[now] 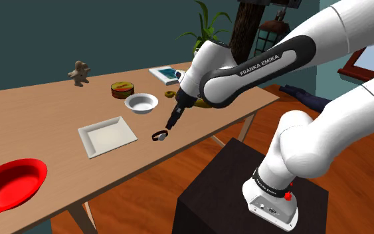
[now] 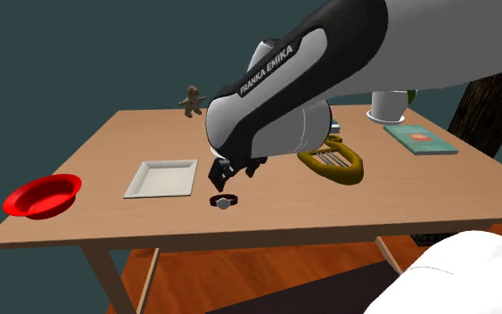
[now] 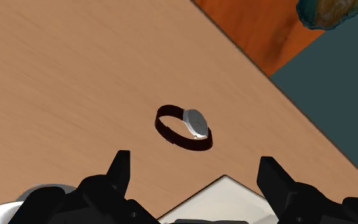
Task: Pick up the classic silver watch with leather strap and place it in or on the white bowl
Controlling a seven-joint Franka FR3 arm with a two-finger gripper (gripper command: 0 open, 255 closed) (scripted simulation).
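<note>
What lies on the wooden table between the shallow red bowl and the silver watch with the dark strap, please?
A flat white square plate lies there, plain in the second exterior view, touching neither the red bowl nor the watch.

1. This is a room in a home: a plain wooden bench (image 1: pixel 32 113) on slim legs stands on a reddish wood floor (image 1: pixel 198 166) before teal walls (image 1: pixel 79 33).
2. A leafy houseplant (image 1: pixel 202 26) rises at the back of the bench top at twelve o'clock in the shoulder view.
3. Household things lie on the bench. There is a white bowl (image 1: pixel 141 103) with a round tin (image 1: pixel 121 90) just beside it. A book (image 1: pixel 165 74) lies at its one o'clock, a gingerbread-man figure (image 1: pixel 80 72) at ten and a square white plate (image 1: pixel 107 135) at seven.
4. A red bowl (image 1: pixel 9 186) sits at eight o'clock in that view.
5. In the second exterior view, a golden lyre ornament (image 2: pixel 333 162) lies at three o'clock from the plate.
</note>
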